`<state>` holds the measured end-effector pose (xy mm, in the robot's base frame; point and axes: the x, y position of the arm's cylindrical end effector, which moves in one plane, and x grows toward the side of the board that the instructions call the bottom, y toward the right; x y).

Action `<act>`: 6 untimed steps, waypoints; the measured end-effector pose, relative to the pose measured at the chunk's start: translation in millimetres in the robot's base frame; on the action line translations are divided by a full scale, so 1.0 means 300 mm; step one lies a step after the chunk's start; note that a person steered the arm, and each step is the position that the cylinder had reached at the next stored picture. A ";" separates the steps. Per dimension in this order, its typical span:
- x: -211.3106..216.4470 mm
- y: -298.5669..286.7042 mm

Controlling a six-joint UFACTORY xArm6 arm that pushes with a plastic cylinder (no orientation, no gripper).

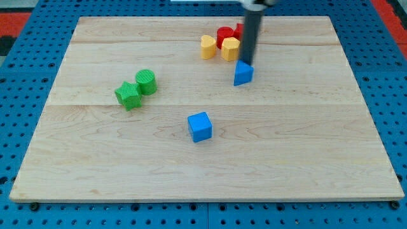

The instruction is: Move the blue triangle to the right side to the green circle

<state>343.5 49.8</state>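
**A:** You are looking at my tip [245,62] sitting right at the top edge of the blue triangle [243,74], just right of the frame's centre and in the upper half. There is no hand here to be apart or together, only the rod's end, touching or all but touching the block.

**B:** So why are you standing it there?

**A:** You are wanting the triangle beside the green circle [145,81], which is lying in the left-centre, touching the green star [128,95]. From above I am judging the push will send it down more than left, so you may need to come round to its right face.

**B:** Anything crowding you?

**A:** The yellow blocks [219,47] and red blocks [229,33] are clustering just behind the rod. The blue cube [200,126] is sitting lower, well clear.
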 end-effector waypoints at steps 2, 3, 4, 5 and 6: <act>0.060 0.090; 0.030 0.276; 0.120 0.317; 0.210 0.073; 0.263 -0.126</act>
